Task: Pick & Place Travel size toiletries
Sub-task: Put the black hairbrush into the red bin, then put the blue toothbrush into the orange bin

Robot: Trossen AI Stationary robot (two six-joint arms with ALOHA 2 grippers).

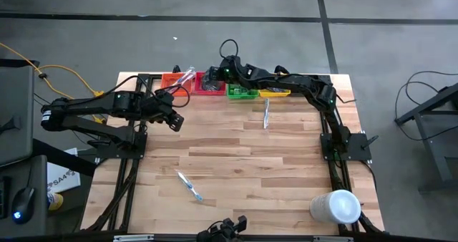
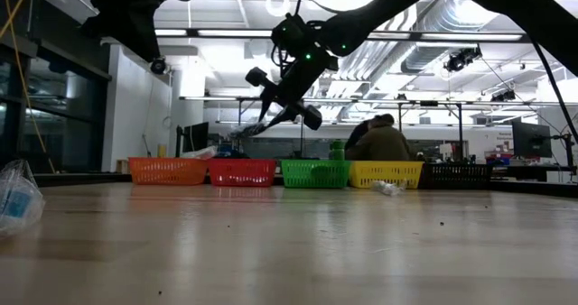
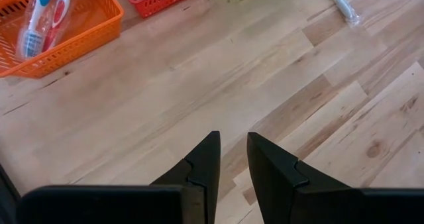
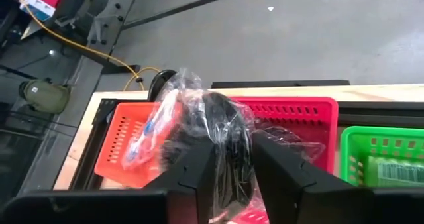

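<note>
Your left gripper (image 1: 174,122) hangs over bare table (image 1: 243,170) near the left edge, just short of the orange bin (image 1: 172,80). Its fingers (image 3: 205,168) stand a narrow gap apart and hold nothing; it looks parked clear of the work, with open wood all around it.

The orange bin already holds wrapped toothbrushes (image 3: 43,15), so each bin seems to take one kind of item. Next along, your right gripper (image 1: 218,74) reaches across the row and hovers above the red bin (image 4: 291,114). A clear-wrapped dark bundle (image 4: 215,128) sits between its fingers (image 4: 195,171), which stand a little apart around it; whether they grip it firmly or are letting go, you cannot tell. Held over the red bin, it is probably meant to drop there, among other dark items.

The green bin (image 1: 242,92) and yellow bin (image 1: 274,93) follow to the right. Two toothbrushes lie loose: one (image 1: 266,113) just in front of the yellow bin, another (image 1: 189,185) well out on the near table. The white cylinder (image 1: 336,206) stands at the near right corner, far from any path you need.
</note>
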